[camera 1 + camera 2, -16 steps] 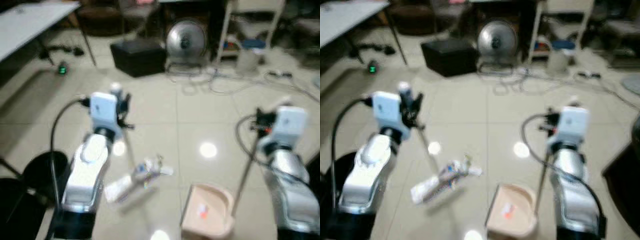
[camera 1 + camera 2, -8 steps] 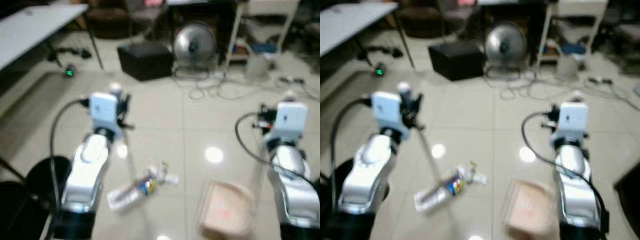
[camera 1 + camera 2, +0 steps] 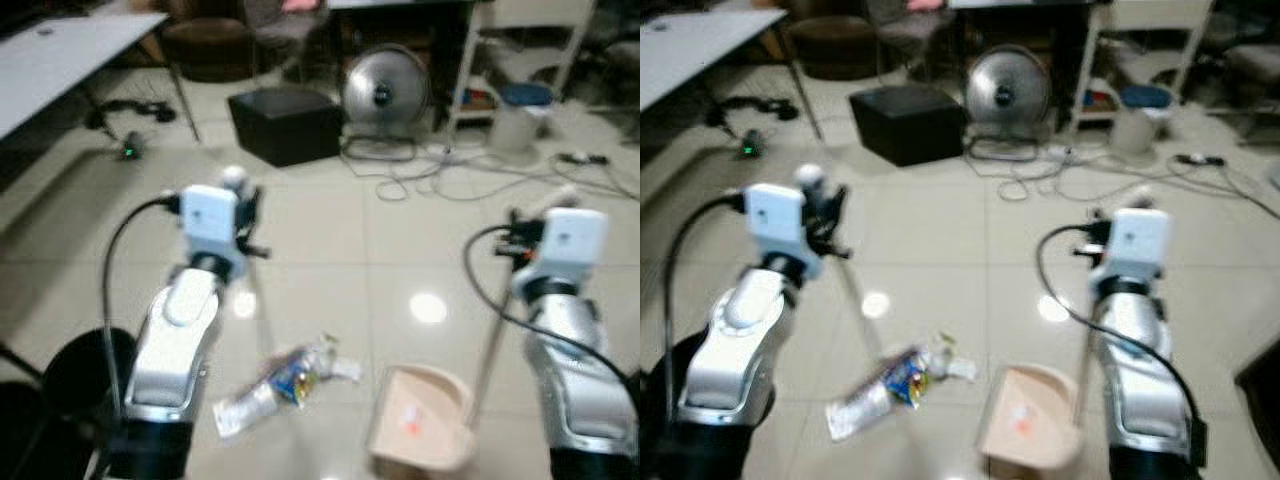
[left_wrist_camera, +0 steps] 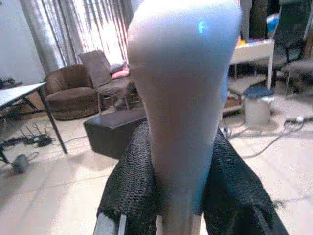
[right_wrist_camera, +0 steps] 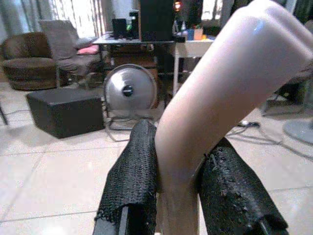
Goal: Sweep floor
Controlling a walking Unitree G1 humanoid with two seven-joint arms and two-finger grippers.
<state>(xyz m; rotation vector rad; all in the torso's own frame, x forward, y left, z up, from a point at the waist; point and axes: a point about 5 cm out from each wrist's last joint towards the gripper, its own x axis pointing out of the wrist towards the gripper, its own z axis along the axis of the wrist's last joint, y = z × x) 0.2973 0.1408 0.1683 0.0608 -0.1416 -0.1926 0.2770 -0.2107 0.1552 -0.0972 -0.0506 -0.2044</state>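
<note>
While hands grip, dustpan (image 3: 420,430) handle stands upright.

Litter (image 3: 283,384) lies left of pink dustpan (image 3: 417,432).

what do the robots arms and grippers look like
Both arms are glossy silver with black bases. The left arm and right arm each end in a white boxy wrist block, with a black cable looping beside it. The fingers are black with a woven, mesh-like texture.
</note>
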